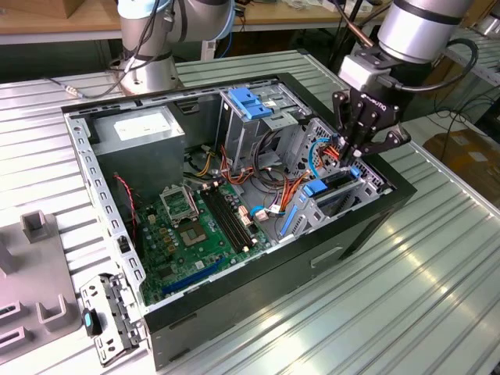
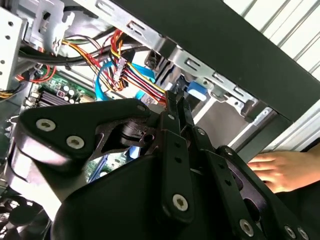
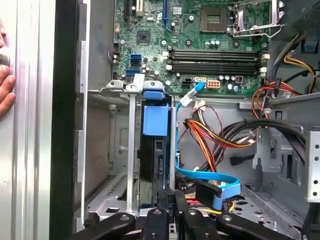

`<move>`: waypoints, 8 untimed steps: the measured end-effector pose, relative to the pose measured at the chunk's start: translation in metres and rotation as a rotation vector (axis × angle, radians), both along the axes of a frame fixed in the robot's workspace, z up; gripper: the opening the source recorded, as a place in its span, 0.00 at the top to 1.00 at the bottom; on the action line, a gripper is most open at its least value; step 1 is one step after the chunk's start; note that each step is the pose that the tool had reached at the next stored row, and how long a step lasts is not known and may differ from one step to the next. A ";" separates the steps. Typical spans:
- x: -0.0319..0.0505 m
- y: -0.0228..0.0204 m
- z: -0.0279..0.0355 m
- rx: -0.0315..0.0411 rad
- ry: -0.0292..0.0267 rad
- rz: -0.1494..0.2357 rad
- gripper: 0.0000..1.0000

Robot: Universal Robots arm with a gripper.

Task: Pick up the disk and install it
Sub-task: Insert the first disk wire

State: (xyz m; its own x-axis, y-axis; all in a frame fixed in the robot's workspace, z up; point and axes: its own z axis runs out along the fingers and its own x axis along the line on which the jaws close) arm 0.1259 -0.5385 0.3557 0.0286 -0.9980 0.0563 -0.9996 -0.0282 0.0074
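Across the middle of the exterior view, ribbed table bearing the open computer case; at the case's right end, the drive bay with the disk standing edge-on inside its rails, blue tab uppermost. Judged to be the install step, close to seated: gripper drawn closed at the disk's end, actual pinch impossible to tell. Finishing would call for straight pressure along the rails, clear of the cables just beside.
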 end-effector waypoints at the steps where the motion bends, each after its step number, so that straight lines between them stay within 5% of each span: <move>1: -0.0014 -0.0019 -0.0002 0.0021 -0.0001 0.000 0.83; 5: -0.0049 -0.0043 -0.0016 0.0034 -0.0027 0.001 0.83; 8: -0.0053 -0.0044 -0.0032 0.0033 -0.0117 0.002 0.83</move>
